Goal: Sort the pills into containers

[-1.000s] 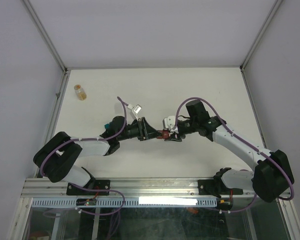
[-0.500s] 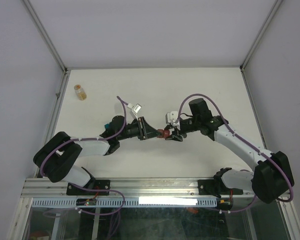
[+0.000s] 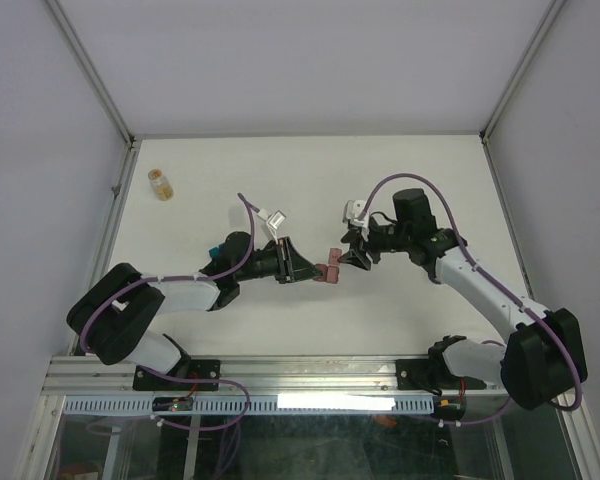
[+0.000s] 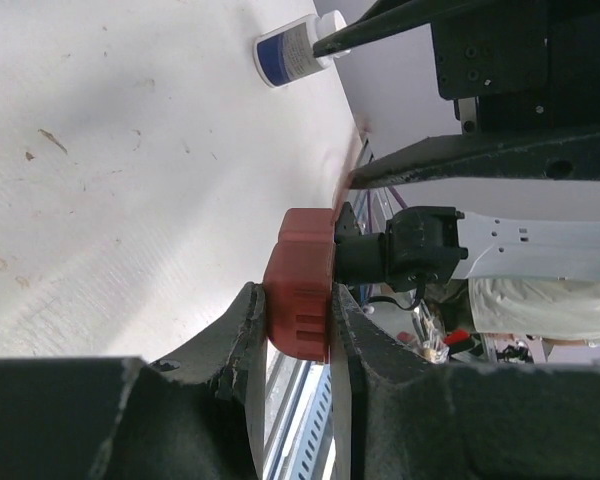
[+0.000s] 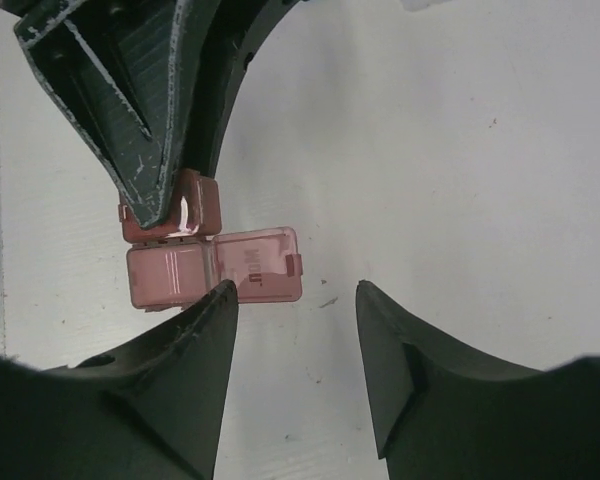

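My left gripper (image 3: 302, 268) is shut on the dark red container (image 3: 328, 272) and holds it at the table's middle. In the left wrist view the container (image 4: 300, 295) is clamped between both fingers. In the right wrist view the container (image 5: 215, 262) has one lid flipped open flat, and the left gripper's fingers (image 5: 160, 130) pinch its other half. My right gripper (image 5: 295, 290) is open and empty, just right of the container, also in the top view (image 3: 352, 255). A small teal thing (image 3: 213, 249) lies by the left forearm; I cannot tell its shape. No pills show.
A small amber vial (image 3: 160, 184) lies at the far left of the table. A white bottle with a blue label (image 4: 295, 45) stands upright beyond the right arm. White walls close in the table on three sides.
My right gripper has drawn back from the red container, up and to the right, and is open. One lid of the container now lies open. The left gripper still holds it.
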Controlling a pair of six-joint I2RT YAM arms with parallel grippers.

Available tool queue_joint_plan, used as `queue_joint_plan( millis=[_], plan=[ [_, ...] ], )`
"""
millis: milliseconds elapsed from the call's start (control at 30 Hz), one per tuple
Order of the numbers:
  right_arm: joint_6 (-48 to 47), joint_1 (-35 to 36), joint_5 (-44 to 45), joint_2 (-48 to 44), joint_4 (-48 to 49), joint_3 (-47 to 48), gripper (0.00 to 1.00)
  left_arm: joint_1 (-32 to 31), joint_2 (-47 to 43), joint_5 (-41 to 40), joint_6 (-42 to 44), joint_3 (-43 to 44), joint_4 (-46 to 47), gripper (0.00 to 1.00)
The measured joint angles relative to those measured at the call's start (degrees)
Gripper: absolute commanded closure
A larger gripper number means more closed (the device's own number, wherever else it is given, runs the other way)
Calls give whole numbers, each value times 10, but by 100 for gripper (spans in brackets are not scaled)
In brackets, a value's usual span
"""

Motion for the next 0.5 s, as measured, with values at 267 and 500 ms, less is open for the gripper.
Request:
queue_joint_plan(
  millis=[267, 500],
  plan=[
    [43, 8, 38, 49, 9, 13, 53, 0, 9, 13, 5, 0, 0, 100],
    [56, 4, 42, 64, -28, 43, 32, 1, 39, 13, 10, 0, 1, 100]
  ],
)
